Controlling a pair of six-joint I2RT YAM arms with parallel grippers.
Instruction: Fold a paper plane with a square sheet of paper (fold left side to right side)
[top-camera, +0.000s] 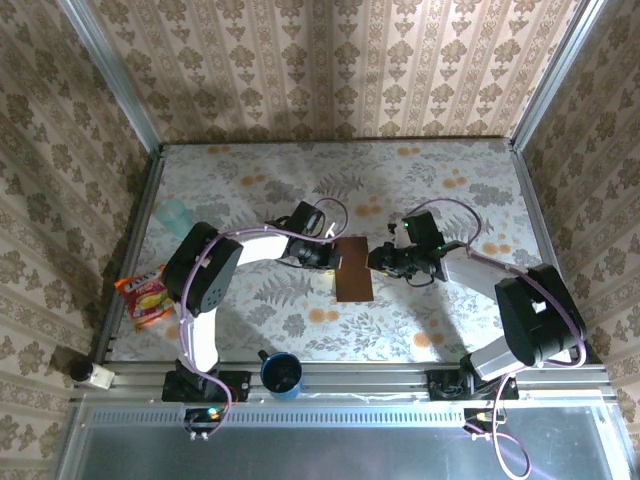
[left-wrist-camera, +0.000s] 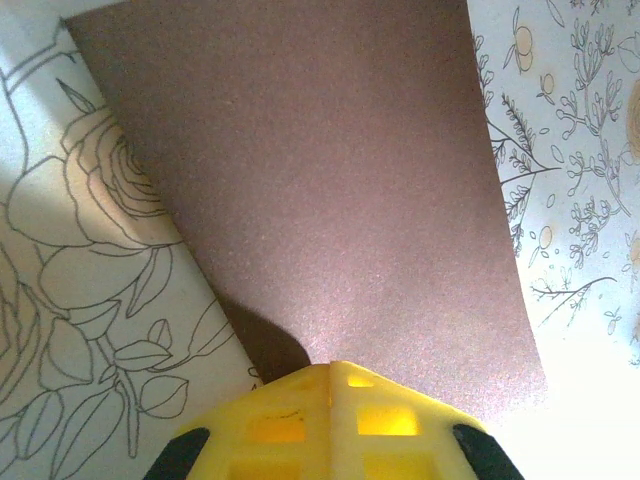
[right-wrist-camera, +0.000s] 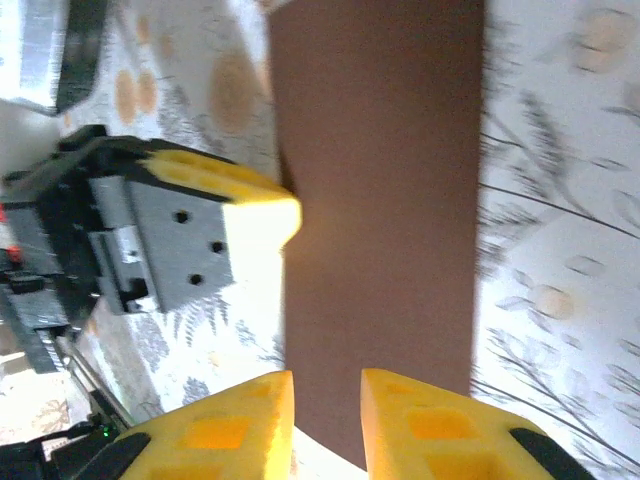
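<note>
Lying flat at the centre of the bench was the reddish-brown sheet of paper, a tall rectangle. At its 9 o'clock edge the left tool touched it, fingers closed together. At 3 o'clock sat the right tool, fingers slightly parted.

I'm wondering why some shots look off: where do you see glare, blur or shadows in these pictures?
Top external: sharp and evenly lit, with soft shadows on the table. Left wrist: glare bleaches the lower right corner, and the left gripper casts a dark shadow on the brown paper. Right wrist: blurred, the table's pattern smeared.
</note>
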